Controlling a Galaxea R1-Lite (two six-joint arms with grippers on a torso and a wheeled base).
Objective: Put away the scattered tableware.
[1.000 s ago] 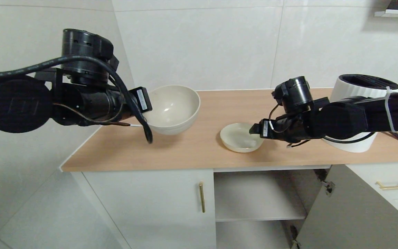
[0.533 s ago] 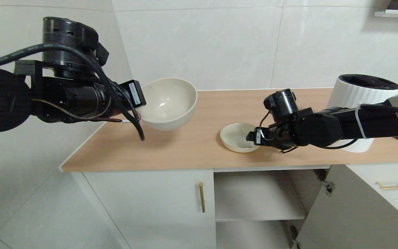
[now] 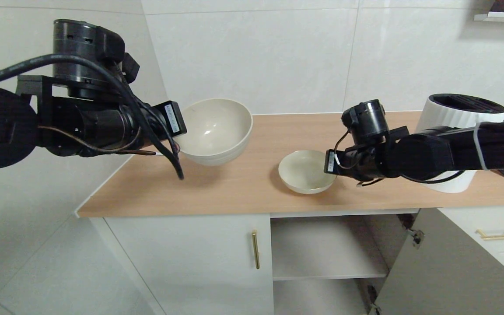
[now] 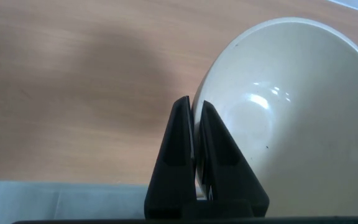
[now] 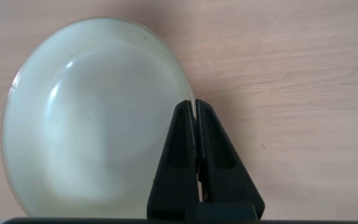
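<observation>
A: Left gripper (image 4: 194,106)?

B: Clamped on the big bowl (image 3: 217,131), at the 9 o'clock edge of its rim. One finger is inside the rim and one outside, with the rim pinched thin between them.

A: Is the bowl on the counter (image 3: 243,192)?

B: No, it's held clear of the wood with a shadow under it. It's tipped, mouth facing up and toward 9 o'clock. It hangs over the counter's left end.

A: Right gripper (image 5: 196,109)?

B: Closed on the small bowl (image 3: 305,171), gripping its rim at 3 o'clock. Same grip, with the rim between the fingers.

A: Is the small bowl lifted?

B: Can't tell. It's low at the counter, mouth up, near the front edge. The big bowl is at roughly 10 o'clock from it, and they're well apart.

A: Anything else?

B: A white ribbed container (image 3: 457,113) stands at 3 o'clock from the small bowl, behind the right arm. An open cabinet bay (image 3: 322,249) is at 6 o'clock below the small bowl, with a shelf inside and its door (image 3: 431,271) swung out. A closed door with a gold handle (image 3: 255,249) is just left of the bay.
</observation>
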